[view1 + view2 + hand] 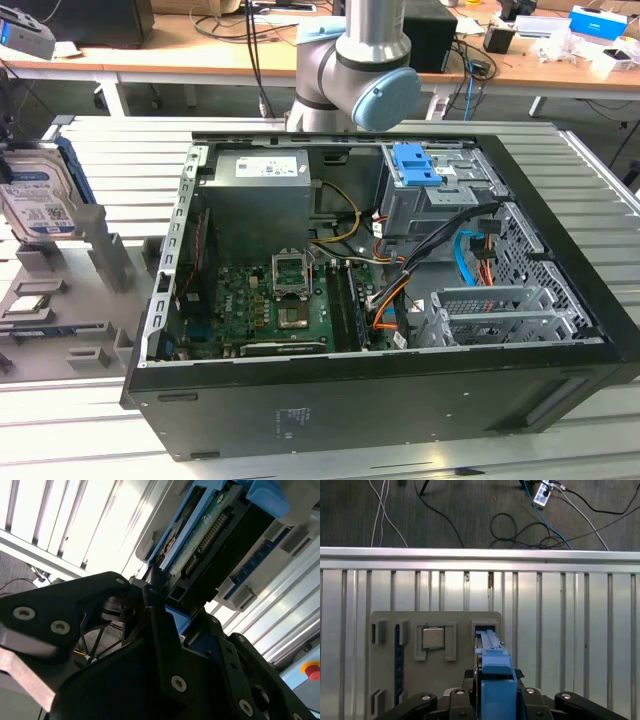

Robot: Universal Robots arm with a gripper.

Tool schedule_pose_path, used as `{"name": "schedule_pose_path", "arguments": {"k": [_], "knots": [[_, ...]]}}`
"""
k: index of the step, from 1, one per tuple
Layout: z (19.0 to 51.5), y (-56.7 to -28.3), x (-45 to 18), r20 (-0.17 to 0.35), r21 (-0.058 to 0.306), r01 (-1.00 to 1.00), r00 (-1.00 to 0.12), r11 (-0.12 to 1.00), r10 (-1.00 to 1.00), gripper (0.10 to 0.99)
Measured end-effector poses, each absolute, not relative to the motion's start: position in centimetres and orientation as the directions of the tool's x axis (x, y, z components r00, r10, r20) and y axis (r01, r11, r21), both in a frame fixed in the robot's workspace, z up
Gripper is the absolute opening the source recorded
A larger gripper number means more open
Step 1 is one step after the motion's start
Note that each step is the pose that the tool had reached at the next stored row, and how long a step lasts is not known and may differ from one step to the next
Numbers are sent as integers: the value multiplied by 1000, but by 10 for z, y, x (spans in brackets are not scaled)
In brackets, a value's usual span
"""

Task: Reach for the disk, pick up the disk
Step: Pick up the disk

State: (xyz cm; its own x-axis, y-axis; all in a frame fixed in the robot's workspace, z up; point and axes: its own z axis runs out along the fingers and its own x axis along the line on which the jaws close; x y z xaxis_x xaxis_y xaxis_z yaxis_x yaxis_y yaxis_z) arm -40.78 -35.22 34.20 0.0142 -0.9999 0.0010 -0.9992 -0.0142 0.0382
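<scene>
- Silver-cased rectangular disk [40, 195] with a white-and-blue label and blue side rails stands on edge in a grey plastic fixture [95, 240] at the exterior view's left, well apart from the open black computer case [400, 400].
- The first wrist view shows my black claw [495, 675] sitting astride the disk's edge, and a square chip [434, 638] seated in the fixture.
- The second wrist view adds the disk's green circuit board [200, 540].
- The disk is clamped in my claw.

Grey arm [345, 60] bent, claw [495, 680] pointing down
</scene>
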Motion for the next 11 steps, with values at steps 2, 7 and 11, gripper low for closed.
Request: {"name": "schedule_pose_path", "arguments": {"k": [2,7,11], "knots": [[345,-352,-408,1,38,-999,14,-14,-1000,369],[353,-352,-408,1,38,-999,14,-14,-1000,369],[362,-352,-408,1,38,-999,14,-14,-1000,369]]}}
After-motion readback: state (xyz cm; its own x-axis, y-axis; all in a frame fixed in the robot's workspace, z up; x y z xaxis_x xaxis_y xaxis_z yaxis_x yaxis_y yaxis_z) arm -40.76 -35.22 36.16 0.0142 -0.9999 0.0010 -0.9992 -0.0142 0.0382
